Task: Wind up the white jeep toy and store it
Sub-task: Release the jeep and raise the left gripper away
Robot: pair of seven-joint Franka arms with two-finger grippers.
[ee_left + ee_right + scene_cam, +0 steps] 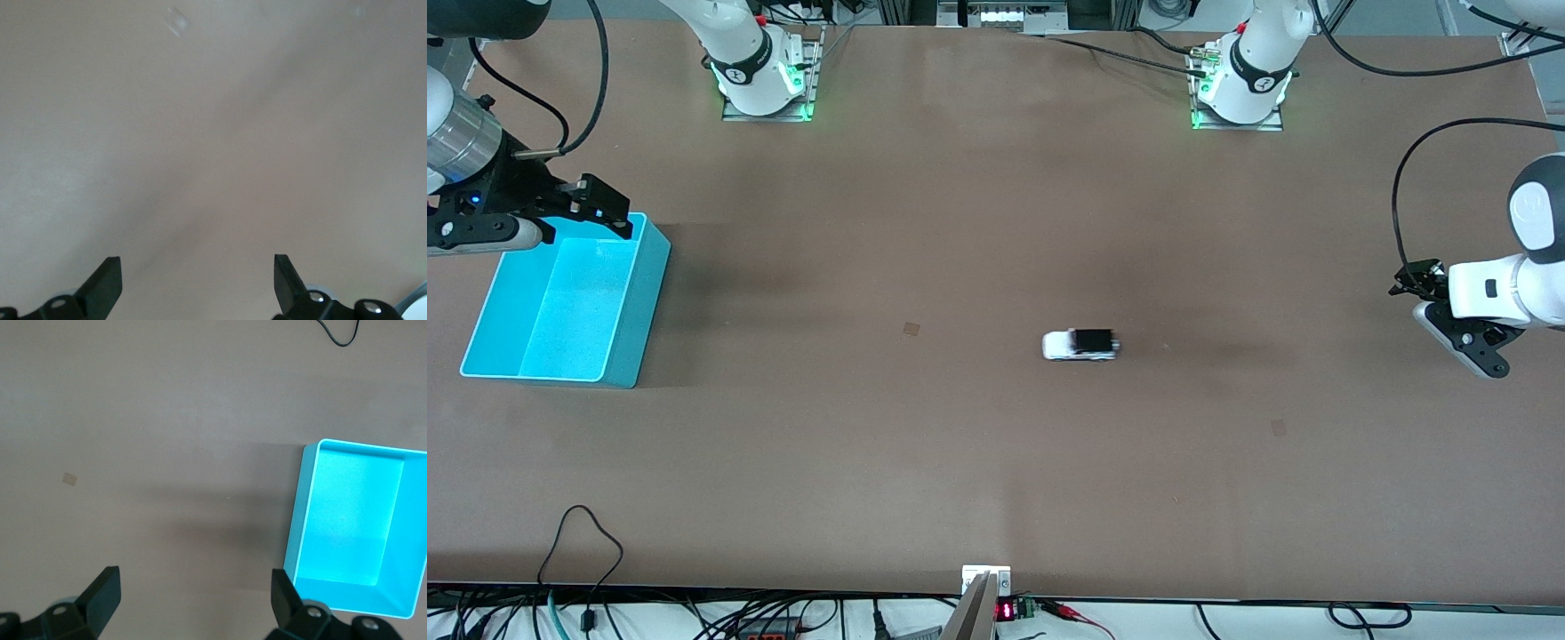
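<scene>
1. We see the white jeep toy [1080,345] alone on the bare tabletop [996,462], its long axis running from one arm's end toward the other.
2. Our left gripper [198,283] hangs over the left arm's end, fingers wide and empty — it looks the closer arm.
3. Our right gripper [195,599] waits above the turquoise bin [640,302], fingers wide, holding nothing.

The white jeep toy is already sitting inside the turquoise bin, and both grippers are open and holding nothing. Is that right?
Not quite. The white jeep toy lies on the bare table, apart from the turquoise bin, which the right wrist view shows holding nothing. The front view shows this. The rest stands: the left gripper and the right gripper are both open and hold nothing.
</scene>
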